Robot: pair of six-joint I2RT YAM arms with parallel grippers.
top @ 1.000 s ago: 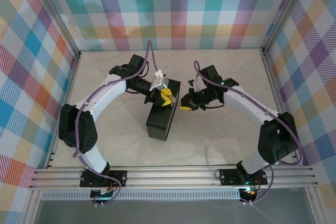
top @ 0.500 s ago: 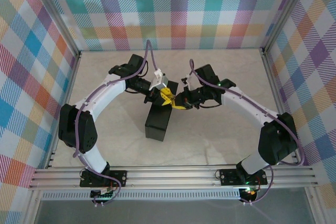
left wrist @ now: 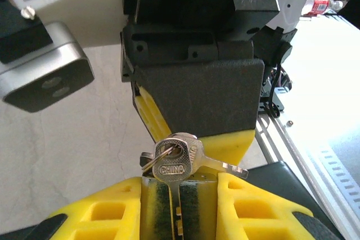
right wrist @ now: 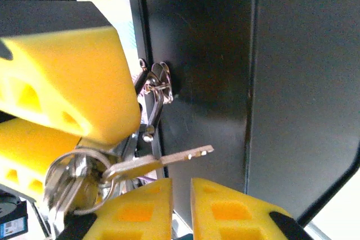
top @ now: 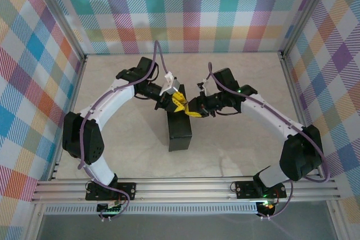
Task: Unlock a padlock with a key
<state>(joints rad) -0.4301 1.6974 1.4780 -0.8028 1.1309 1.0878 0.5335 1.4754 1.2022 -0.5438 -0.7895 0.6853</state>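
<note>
The left jaws are clenched on a flat silver metal key (left wrist: 171,165) stamped CHINA. Its bow stands just proud of the yellow foam fingertips (left wrist: 247,209), and its blade runs down between the dark pads, hidden from there on. A thin wire ring (left wrist: 161,153) passes through the bow. A second silver key (left wrist: 224,166) on the same ring lies crosswise just past the left fingertips.

In the right wrist view, that second key's blade (right wrist: 185,154) sits just above the slim gap of the right jaws and is not caught in it. The right jaws are released, their yellow fingertips (right wrist: 225,209) a little apart and grasping nothing. The ring and its bunched keys (right wrist: 70,181) hang to the left of the right jaws, below the left arm's yellow fingertip (right wrist: 62,82).

Beyond both sets of jaws stands a dark rectangular metal tin (right wrist: 208,54). At its seam, just past the left fingertip, is a small pale silvery padlock (right wrist: 153,89), partly hidden, so its state cannot be told.

From above, the two sets of jaws meet tip to tip over the far end of the tin (top: 180,133), which lies on the pale marbled counter (top: 236,139).
</note>
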